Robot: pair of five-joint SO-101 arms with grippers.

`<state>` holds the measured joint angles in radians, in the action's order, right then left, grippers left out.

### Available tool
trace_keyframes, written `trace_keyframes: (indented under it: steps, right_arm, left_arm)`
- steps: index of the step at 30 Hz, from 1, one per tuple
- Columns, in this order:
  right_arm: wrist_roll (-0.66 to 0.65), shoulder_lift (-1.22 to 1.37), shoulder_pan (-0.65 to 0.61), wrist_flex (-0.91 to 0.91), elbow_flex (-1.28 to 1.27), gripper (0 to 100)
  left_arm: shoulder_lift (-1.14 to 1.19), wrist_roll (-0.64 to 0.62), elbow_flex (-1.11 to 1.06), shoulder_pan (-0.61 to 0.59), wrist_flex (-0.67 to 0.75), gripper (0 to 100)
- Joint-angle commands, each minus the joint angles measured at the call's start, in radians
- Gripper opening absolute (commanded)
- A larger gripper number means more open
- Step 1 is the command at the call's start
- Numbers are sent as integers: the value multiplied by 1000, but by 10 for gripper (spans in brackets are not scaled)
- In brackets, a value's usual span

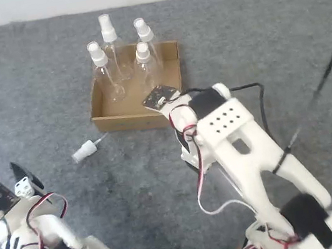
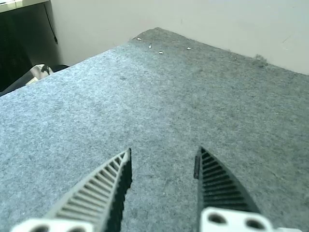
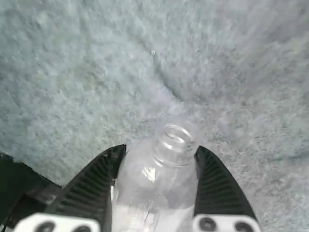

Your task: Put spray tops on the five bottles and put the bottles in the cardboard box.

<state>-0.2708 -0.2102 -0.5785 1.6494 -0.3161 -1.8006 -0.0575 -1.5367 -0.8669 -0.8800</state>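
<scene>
Four capped bottles [image 1: 146,71] in cardboard box [image 1: 105,118]. Your right claw [image 3: 160,148] grips uncapped fifth bottle [image 3: 174,137]; its spray top [image 1: 85,151] lies on table [image 1: 277,31]. Your left claw [image 2: 163,154] open, empty.

Nothing legible, no text, label, number or sign. Plain brown walls on the cardboard box [image 1: 121,122]. The bottles [image 1: 115,51] standing in it are clear plastic, bare. Same for the uncapped bottle [image 3: 159,169], clear and bare. The small circuit boards [image 1: 161,97] at the wrists carry marks too small to read.
</scene>
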Motion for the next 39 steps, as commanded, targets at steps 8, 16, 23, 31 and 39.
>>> trace_keyframes:
  steps: [8,16,23,31,39]
  right_arm:
    - [17,-275,-5,-27,6,87]
    - [18,-378,-5,-183,-124,86]
    - [18,-519,-5,-374,-276,86]
    - [173,-673,19,-590,-451,86]
    - [186,-765,77,-690,-578,86]
  left_arm:
    - [-18,8,8,0,28,206]
    - [-18,8,8,0,28,206]
    - [-18,8,8,0,28,206]
    - [-18,8,8,0,28,206]
    - [-18,8,8,0,28,206]
